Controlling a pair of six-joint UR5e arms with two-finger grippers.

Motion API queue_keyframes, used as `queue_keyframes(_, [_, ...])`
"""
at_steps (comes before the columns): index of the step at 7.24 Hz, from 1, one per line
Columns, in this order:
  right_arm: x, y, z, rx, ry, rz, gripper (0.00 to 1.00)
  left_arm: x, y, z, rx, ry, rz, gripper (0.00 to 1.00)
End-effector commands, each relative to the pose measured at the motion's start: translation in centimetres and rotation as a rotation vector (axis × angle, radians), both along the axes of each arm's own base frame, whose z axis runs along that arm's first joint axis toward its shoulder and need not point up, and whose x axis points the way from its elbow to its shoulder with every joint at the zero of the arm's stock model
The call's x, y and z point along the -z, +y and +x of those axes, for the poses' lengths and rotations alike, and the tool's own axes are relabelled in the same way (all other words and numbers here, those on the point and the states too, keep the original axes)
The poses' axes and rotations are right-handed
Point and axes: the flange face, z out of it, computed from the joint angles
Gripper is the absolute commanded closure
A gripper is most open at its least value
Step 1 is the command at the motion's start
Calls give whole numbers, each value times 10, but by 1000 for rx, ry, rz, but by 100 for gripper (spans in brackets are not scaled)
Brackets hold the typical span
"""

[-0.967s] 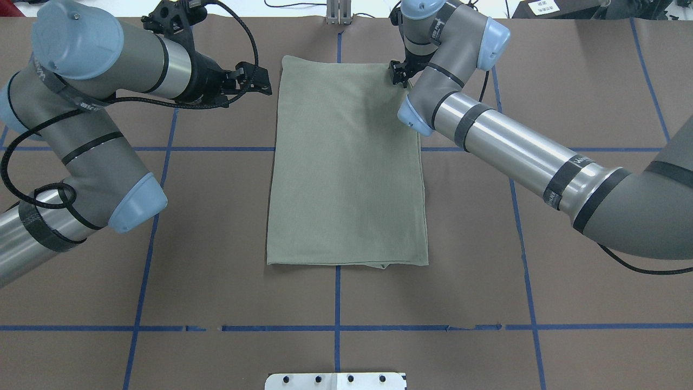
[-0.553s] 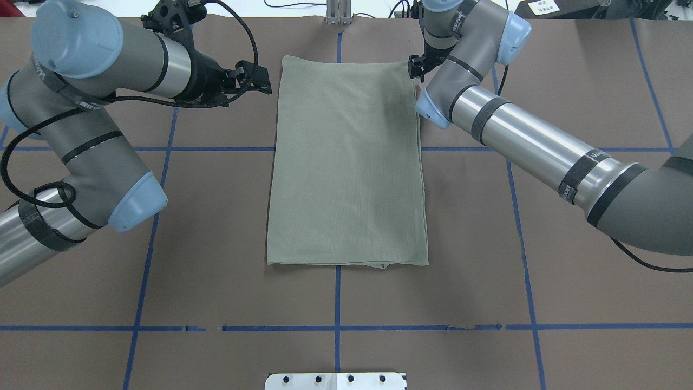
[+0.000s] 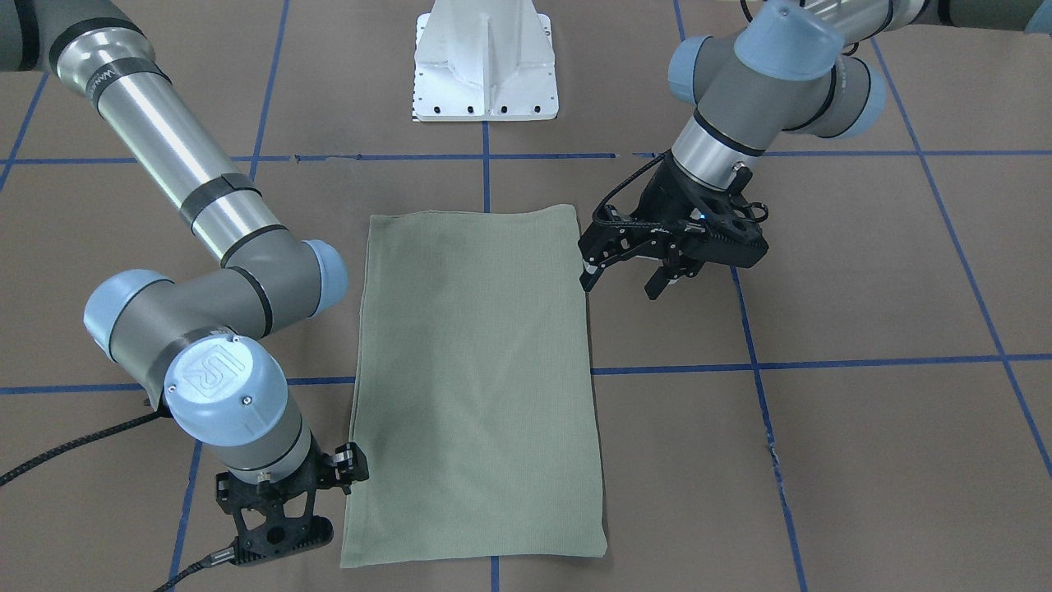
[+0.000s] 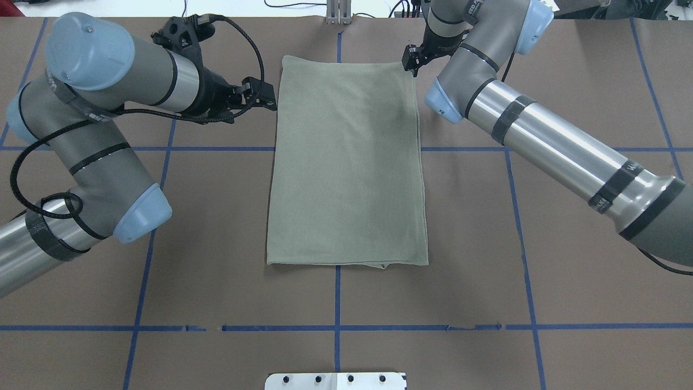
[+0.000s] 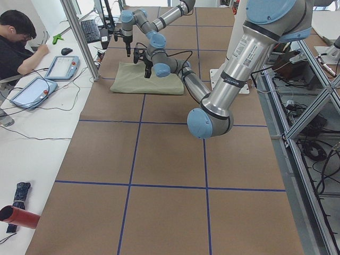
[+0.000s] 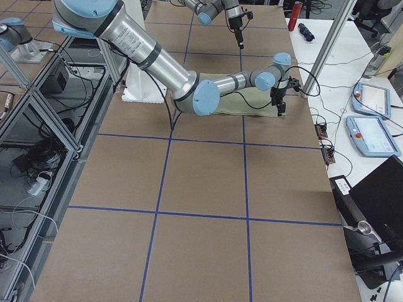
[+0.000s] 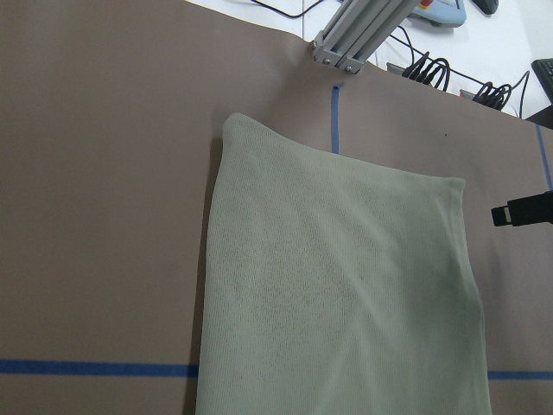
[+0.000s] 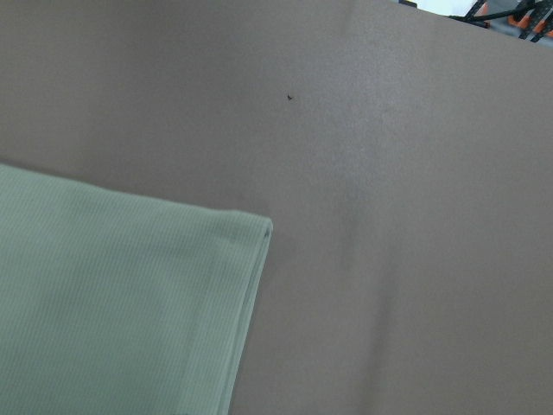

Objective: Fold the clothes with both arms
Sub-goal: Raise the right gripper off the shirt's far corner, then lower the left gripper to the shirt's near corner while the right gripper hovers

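Across the table point(image 4: 216, 281), brown and crossed by blue tape lines point(image 4: 379, 327), bare surface lies open on both long sides of the shirt point(image 4: 346, 162). A broad open band also runs between the shirt's near edge and the robot's edge of the table. Room is tight only toward the far edge, where the cloth ends close to the rim.

The left arm point(image 4: 97, 124) comes in bent at the elbow, with its wrist turned mostly down toward the cloth. The left claw point(image 3: 620, 288) is spread wide and empty, one fingertip just beside the shirt's left long edge. The right arm point(image 4: 547, 141) stretches long and slanting from the robot's right side. The right claw point(image 4: 410, 58) points down just off the far right corner, and it is spread wide.

The shirt is sage green and finely ribbed, folded into a tall flat rectangle with straight edges and a smooth top. Stacked layers show along its near edge and at the far right corner.
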Motion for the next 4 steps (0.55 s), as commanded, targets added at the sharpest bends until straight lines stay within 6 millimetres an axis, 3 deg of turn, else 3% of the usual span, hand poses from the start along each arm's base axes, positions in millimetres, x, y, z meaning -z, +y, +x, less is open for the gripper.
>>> queue_keyframes(1, [7,48,25,52,-74,-47,0,-25,27,17,-29,13,-123,0])
queue_keyframes(4, [5,123,33,55,-165,-78,0,-36,84,80,14,32,-326,0])
